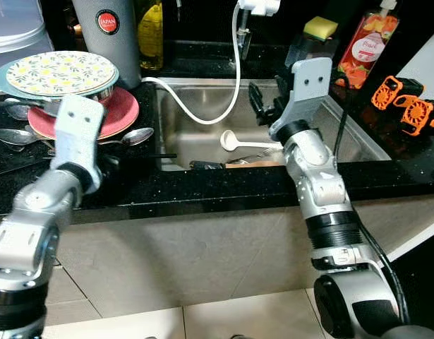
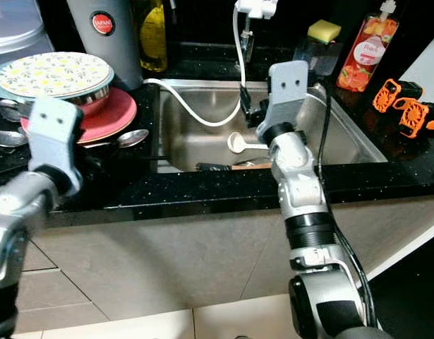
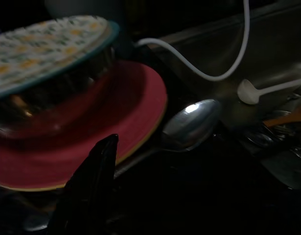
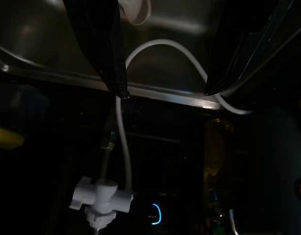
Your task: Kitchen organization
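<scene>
**Kitchen tidy-up barely started — both grippers empty, dishes and cutlery unsorted**

Judging by the layout, little of the organizing looked done. The sink held loose items: a white ladle lay on the basin floor, with dark utensils and what looked like a wooden piece bunched at the front wall; exact items too dim to name. A white hose drooped from the faucet fitting across the basin to the counter.

On the black counter, on the robot's left, a stack stood: red plate at the bottom, a metal bowl on it, and a floral plate on top as a lid. Bowl contents hidden. Several spoons lay loose beside the stack, one just beside the red plate's rim. Behind were a grey canister and a yellow oil bottle. On the right were a red soap bottle, a yellow sponge and orange clips.

The right gripper hovered above the sink, fingers spread wide apart, holding nothing. The left gripper hung low over the counter near the red plate and spoon; one finger was visible, so its opening could not be told, and nothing visible in it.

Left, probably: clear the sink, gather the spoons.
</scene>
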